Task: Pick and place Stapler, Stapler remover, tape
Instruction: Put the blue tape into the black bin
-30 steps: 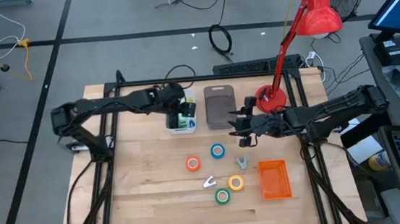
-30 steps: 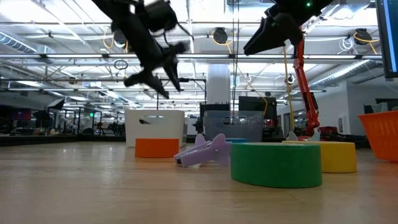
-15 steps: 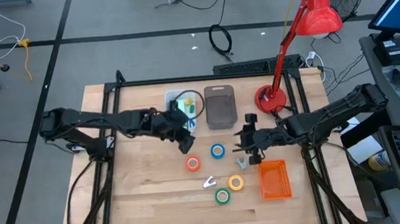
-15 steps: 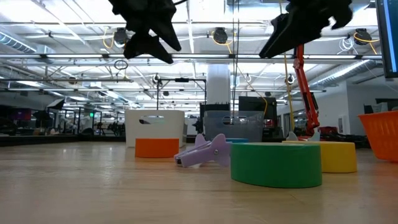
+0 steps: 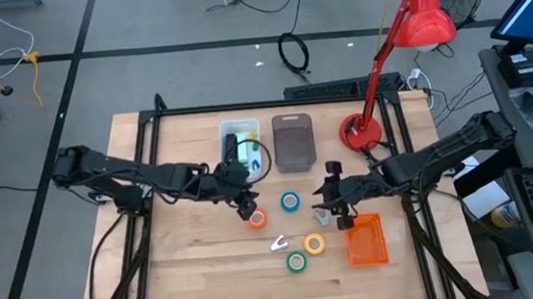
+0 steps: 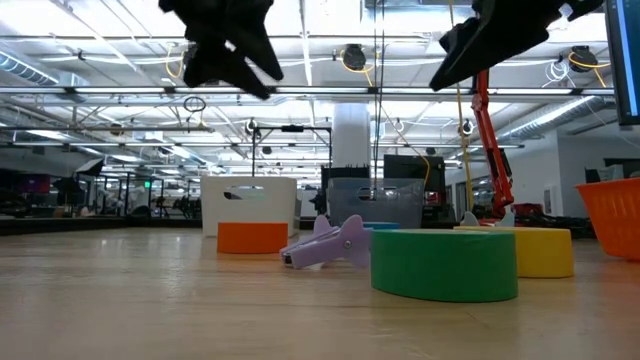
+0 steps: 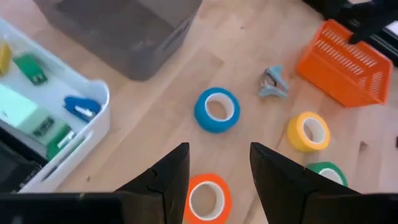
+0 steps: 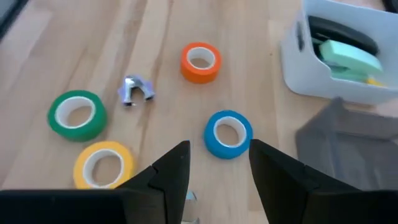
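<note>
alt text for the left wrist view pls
The left gripper hangs open over a wooden table, just above an orange tape roll. Blue, yellow and green rolls lie beyond, with a small staple remover and an orange basket; a white bin of supplies sits beside a grey bin.

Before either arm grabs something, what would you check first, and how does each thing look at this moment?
1. Left gripper open, holding nothing: ok.
2. Right gripper open, holding nothing: ok.
3. Orange tape lies flat just ahead of the left fingers: ok.
4. Blue tape lies flat just ahead of the right fingers: ok.
5. Orange basket free to receive things: ok, it is empty.
6. Arms apart from each other: ok, a gap shows in the high view.
</note>
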{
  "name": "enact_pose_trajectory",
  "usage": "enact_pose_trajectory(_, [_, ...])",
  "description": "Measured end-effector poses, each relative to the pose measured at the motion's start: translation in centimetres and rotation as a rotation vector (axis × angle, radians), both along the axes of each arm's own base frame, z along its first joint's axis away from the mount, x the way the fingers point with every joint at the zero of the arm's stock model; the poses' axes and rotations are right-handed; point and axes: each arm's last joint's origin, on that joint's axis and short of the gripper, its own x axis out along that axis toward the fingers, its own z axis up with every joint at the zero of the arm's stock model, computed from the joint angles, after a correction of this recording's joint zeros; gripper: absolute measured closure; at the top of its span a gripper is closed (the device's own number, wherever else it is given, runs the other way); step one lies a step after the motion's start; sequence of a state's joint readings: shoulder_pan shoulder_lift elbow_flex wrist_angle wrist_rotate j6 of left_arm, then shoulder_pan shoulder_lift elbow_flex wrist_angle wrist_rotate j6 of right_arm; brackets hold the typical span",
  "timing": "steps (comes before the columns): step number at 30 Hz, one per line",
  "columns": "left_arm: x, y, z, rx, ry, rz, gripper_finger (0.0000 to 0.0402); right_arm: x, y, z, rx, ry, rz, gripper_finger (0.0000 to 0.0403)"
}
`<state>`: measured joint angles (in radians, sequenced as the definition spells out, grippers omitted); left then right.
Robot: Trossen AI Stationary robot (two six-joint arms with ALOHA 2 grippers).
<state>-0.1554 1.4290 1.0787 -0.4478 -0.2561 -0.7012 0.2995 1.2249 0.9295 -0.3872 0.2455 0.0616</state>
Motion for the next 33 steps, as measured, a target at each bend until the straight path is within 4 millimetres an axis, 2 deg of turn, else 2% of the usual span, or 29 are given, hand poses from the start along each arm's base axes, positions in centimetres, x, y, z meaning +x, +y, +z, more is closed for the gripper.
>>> enact_pose_trajectory(4, [-1.0, 0.1, -2.0, -0.048, -0.086, 0.005, 0.0231, 1.0, -0.5, -0.5, -0.003, 0.009, 0.044, 0.0245])
enact_pose_trajectory(7, [-2.4, 0.1, -3.5, -0.073, -0.137, -0.012, 0.0231, 2.6, -0.9, -0.7, -0.010, 0.036, 0.068, 0.0245])
enact_pose_trajectory(12, [-5.0, 0.0, -3.8, -0.080, -0.235, -0.017, 0.0231, 5.4, -1.5, -1.2, -0.063, 0.108, 0.132, 0.0245])
enact_pose_trajectory(14, [-6.3, 0.1, -4.0, -0.057, -0.241, -0.020, 0.0231, 6.0, -1.9, -2.0, -0.086, 0.176, 0.140, 0.0245])
enact_pose_trajectory(20, [-9.7, 0.1, -4.1, -0.006, -0.320, 0.000, 0.0231, 8.4, -2.5, -3.5, -0.036, 0.189, 0.196, 0.0245])
enact_pose_trajectory(26, [-12.7, 0.2, -4.2, 0.004, -0.417, 0.003, 0.0231, 9.2, -3.1, -5.6, -0.022, 0.250, 0.222, 0.0245])
enact_pose_trajectory(33, [-14.2, -0.1, -4.0, 0.042, -0.449, -0.028, 0.0231, 10.1, -3.4, -8.7, -0.033, 0.331, 0.242, 0.0245])
